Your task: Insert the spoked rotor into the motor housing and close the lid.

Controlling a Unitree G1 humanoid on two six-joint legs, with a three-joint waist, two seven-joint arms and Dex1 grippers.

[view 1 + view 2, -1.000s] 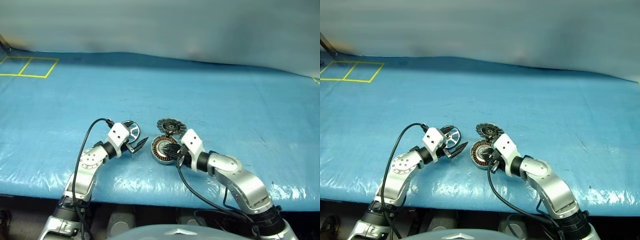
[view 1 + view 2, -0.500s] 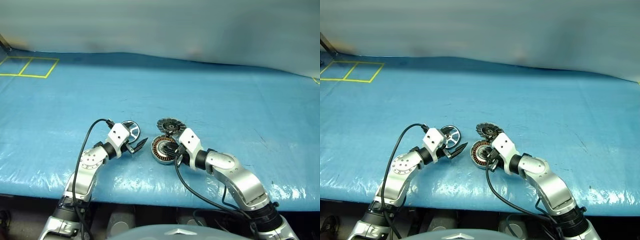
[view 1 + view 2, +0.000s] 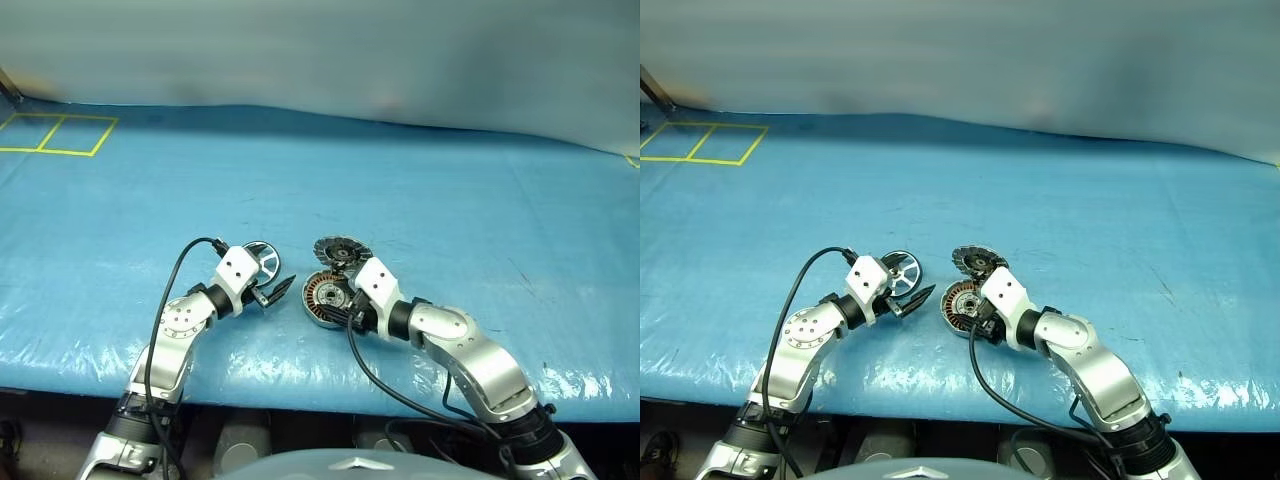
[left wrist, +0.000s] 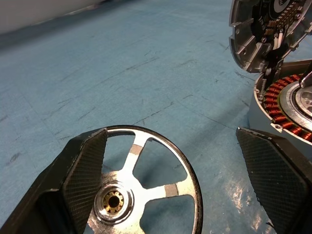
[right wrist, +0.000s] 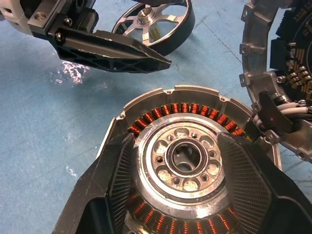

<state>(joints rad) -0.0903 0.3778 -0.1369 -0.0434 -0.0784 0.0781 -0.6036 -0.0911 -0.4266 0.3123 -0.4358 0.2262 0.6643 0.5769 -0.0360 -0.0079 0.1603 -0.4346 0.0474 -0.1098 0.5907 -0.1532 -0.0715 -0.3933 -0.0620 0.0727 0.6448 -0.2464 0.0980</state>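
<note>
The spoked rotor [image 4: 141, 190], a shiny silver wheel, sits tilted on the blue table. My open left gripper [image 4: 170, 136] has one finger on either side of it. Just to its right sits the motor housing [image 5: 183, 161] with its ring of copper windings. The finned grey lid [image 3: 340, 250] stands tilted up at the housing's far edge. My right gripper [image 5: 175, 141] is down over the housing, open. Its fingers [image 5: 122, 185] stand over the windings on either side of the silver centre ring.
A blue plastic sheet [image 3: 450, 200] covers the table, with yellow tape squares [image 3: 55, 135] at the far left. The table's front edge runs just behind both elbows. My left gripper's black finger [image 5: 112, 48] lies between rotor and housing.
My right forearm has swung slightly to the left over the housing. The left arm, rotor, housing and lid stay where they were.
</note>
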